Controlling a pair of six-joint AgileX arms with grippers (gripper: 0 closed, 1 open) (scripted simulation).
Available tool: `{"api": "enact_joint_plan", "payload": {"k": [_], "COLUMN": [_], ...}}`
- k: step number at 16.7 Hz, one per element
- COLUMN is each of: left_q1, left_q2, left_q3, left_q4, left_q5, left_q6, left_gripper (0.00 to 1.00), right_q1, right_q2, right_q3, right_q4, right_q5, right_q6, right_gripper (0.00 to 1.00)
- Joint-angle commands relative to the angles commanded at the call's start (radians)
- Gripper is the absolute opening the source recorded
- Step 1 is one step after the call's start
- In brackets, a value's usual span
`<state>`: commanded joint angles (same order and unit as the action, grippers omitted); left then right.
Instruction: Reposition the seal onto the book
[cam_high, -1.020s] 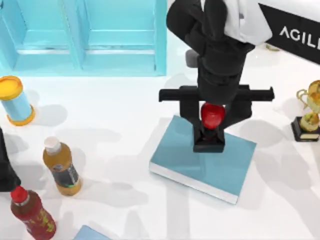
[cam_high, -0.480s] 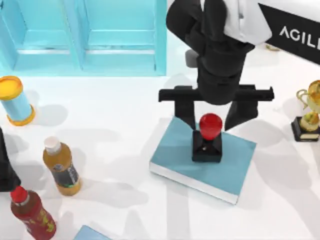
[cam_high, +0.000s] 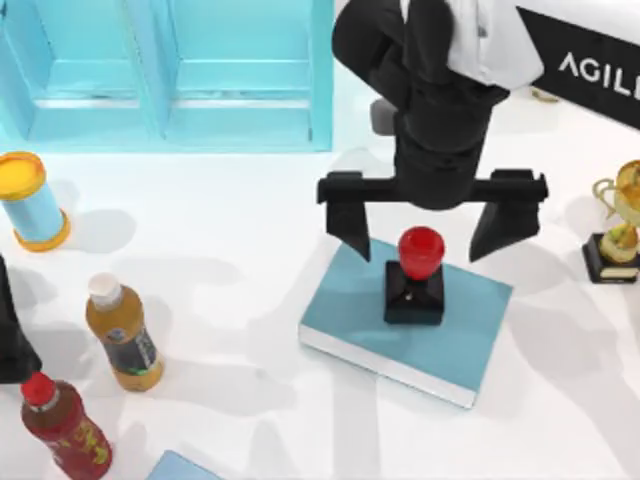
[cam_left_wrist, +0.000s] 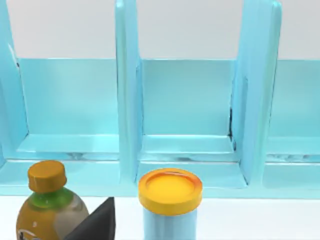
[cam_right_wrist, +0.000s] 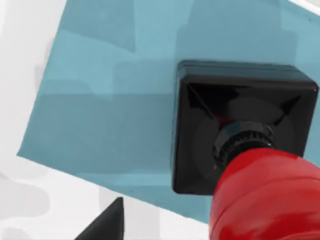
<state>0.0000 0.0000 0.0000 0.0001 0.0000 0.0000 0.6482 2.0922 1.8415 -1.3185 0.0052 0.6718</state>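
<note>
Top view: right gripper (cam_high: 432, 238) spread wide above the seal (cam_high: 417, 277), fingers clear of the red knob on both sides; seal upright on the book (cam_high: 405, 319), near the cover's middle. Best lifted straight up, no sideways drift, to avoid tipping it.
Left wrist view: shelf unit (cam_left_wrist: 160, 100), yellow-lidded can (cam_left_wrist: 170, 197); left arm parked.
Right wrist view: seal (cam_right_wrist: 240, 145) just below the camera, base flat on the cover.

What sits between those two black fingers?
The seal, standing on the book; top view shows the open right gripper straddling its red knob, untouching.
</note>
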Motion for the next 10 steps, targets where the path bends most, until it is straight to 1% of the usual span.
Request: {"api": "enact_joint_plan", "payload": {"k": [4,10], "left_q1": [0.0,0.0], "left_q2": [0.0,0.0], "left_q3": [0.0,0.0], "left_q4": [0.0,0.0], "left_q5": [0.0,0.0], "left_q6": [0.0,0.0], "left_gripper": [1.0,1.0], "right_q1": [-0.001,-0.003], "right_q2": [0.001,0.007], "right_q3": [0.004,0.129], "right_q4": [-0.004,-0.122], "right_q5": [0.0,0.0], "right_q6": [0.0,-0.001], "right_gripper": [1.0,1.0]}}
